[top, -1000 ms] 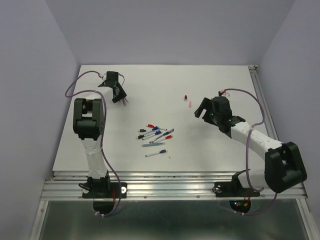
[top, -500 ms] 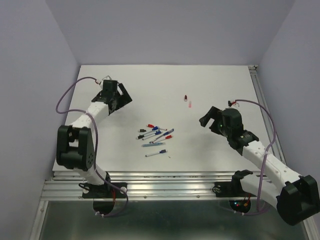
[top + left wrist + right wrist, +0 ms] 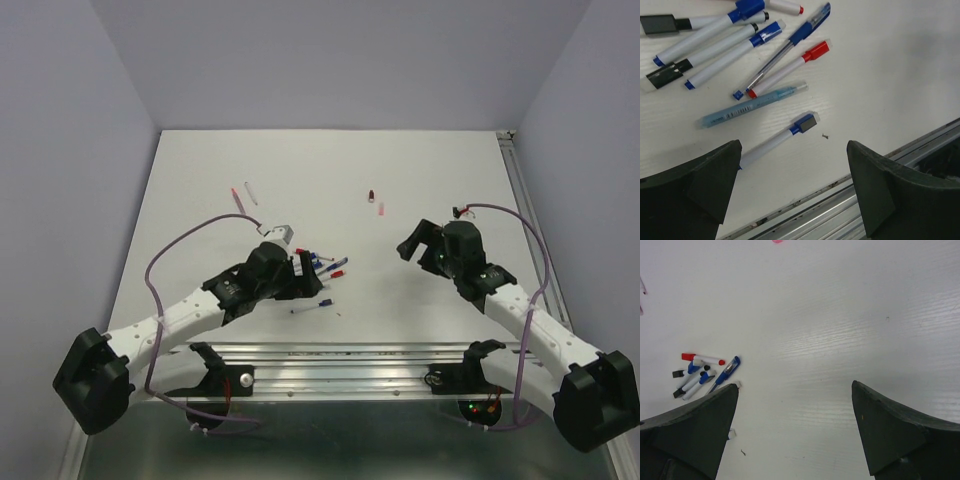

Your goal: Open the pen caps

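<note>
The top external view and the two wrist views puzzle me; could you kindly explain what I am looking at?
You see two robot arms bolted at the near edge of a white table. The top external view looks down from above and behind them. Each wrist view looks out between that arm's own two dark fingers. The left pincer hovers open over a pile of pens, several of them wearing small caps, such as a red cap. The right pincer is open off to the right of the pile. Neither holds anything. A few small loose pieces lie farther back, too small to identify.
</note>
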Robot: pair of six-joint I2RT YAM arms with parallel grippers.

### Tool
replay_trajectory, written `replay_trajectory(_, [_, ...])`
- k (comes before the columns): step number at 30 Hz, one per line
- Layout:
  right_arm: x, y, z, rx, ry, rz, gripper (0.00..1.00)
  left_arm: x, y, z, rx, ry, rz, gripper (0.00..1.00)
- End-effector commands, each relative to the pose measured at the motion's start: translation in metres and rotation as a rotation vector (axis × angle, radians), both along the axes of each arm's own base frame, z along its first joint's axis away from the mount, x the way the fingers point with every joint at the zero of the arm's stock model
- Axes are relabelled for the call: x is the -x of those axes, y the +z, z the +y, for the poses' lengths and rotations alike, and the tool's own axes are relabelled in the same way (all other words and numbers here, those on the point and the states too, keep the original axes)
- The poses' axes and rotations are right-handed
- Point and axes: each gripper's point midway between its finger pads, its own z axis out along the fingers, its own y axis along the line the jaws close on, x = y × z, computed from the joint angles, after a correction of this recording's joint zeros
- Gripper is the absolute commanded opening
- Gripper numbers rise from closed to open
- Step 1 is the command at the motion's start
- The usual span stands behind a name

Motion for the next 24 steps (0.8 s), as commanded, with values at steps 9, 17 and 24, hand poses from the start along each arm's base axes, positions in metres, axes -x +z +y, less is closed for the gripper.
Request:
replay_trajectory(9, [0.006,-0.015,0.003,0.012,0.037,0.038,1.00,0.016,-0.028,-0.027,-0.105,-0.109,0.033,0.98])
replay_trajectory(17, [0.007,-0.015,0.001,0.028,0.041,0.046,1.00,0.019,-0.041,-0.039,-0.184,-0.184,0.044,0.98])
replay_trajectory(24, [0.009,-0.013,-0.001,0.054,0.051,0.050,1.00,0.026,-0.055,-0.036,-0.249,-0.185,0.066,0.96])
